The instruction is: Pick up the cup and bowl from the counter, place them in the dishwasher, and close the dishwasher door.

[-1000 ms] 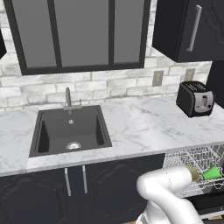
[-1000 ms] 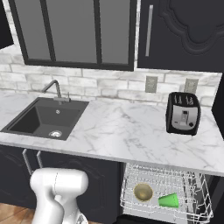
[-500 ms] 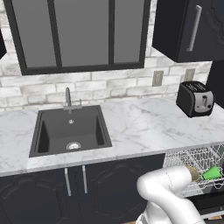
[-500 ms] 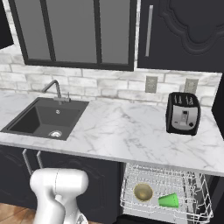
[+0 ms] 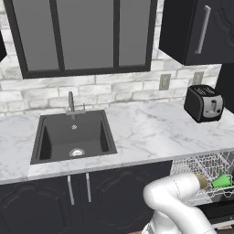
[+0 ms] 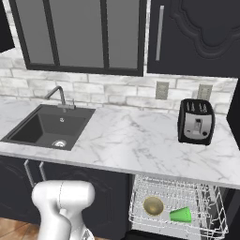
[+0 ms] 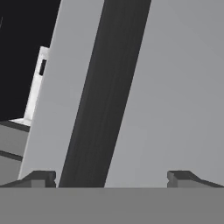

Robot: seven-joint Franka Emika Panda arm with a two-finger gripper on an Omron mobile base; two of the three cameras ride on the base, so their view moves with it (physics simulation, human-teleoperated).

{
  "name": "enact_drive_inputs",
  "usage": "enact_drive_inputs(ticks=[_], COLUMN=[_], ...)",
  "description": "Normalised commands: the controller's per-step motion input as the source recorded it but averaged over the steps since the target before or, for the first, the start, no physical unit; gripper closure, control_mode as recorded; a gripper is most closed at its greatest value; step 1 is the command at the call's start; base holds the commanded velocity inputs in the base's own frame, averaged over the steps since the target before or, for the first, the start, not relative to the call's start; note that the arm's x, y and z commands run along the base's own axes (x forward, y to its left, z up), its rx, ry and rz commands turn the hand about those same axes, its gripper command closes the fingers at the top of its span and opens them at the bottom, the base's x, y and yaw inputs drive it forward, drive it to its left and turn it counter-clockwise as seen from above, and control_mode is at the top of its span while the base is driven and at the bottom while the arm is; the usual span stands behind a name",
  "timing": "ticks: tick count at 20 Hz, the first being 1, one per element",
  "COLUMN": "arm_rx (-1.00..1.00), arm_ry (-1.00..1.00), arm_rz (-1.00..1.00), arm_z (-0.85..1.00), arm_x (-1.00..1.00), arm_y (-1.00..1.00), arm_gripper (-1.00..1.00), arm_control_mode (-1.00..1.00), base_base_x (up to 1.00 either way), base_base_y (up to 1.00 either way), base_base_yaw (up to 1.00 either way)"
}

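Two dishes lie in the pulled-out white wire rack (image 5: 208, 171) of the dishwasher (image 5: 215, 201) in the left base view: a green cup (image 5: 221, 181) on its side and, just beside it to the left, a tan bowl (image 5: 201, 181) partly hidden by the white arm (image 5: 176, 201); the rack sits below the right end of the white marble worktop (image 5: 151, 132); a black sink (image 5: 73, 137) with a faucet (image 5: 71, 103) is set into the worktop's left part, and a black toaster (image 5: 204, 103) stands at its right end by the brick wall; black cabinets with silver handles (image 5: 77, 188) run under the sink.

From the right base view, the rack (image 6: 176, 206) juts out under the worktop (image 6: 126, 140) edge, below the toaster (image 6: 196, 121); the bowl (image 6: 153, 206) rests upright on the left, the cup (image 6: 181, 215) lies tipped over just to its right, near but apart; the sink (image 6: 44, 126) is well to the left; the arm (image 6: 63, 206) rises at the lower left; the dishwasher door cannot be made out.

In the hand view, the pincer (image 7: 112, 178) stands wide open, its two dark fingertips (image 7: 37, 178) far apart with nothing between them; ahead lie pale grey surfaces crossed by a dark slanted band (image 7: 105, 96), too close to tell what they are.
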Motion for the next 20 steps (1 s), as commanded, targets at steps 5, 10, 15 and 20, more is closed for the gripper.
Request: enact_drive_inputs(ticks=[5,10,15,20], arm_rx=[0.0,0.0,0.0,0.0], arm_ry=[-0.15,-0.15,-0.12,-0.09], arm_rz=[0.0,0.0,0.0,0.0], arm_z=[-0.51,-0.48,-0.41,-0.34], arm_x=[0.68,0.95,1.0,1.0], arm_y=[-0.01,0.0,0.0,0.0], arm_gripper=[-1.0,-1.0,-1.0,-1.0], arm_control_mode=[-1.0,-1.0,-1.0,-1.0], base_base_x=[0.0,0.0,0.0,0.0], base_base_y=[0.0,0.0,0.0,0.0], base_base_yaw=[0.0,0.0,0.0,0.0])
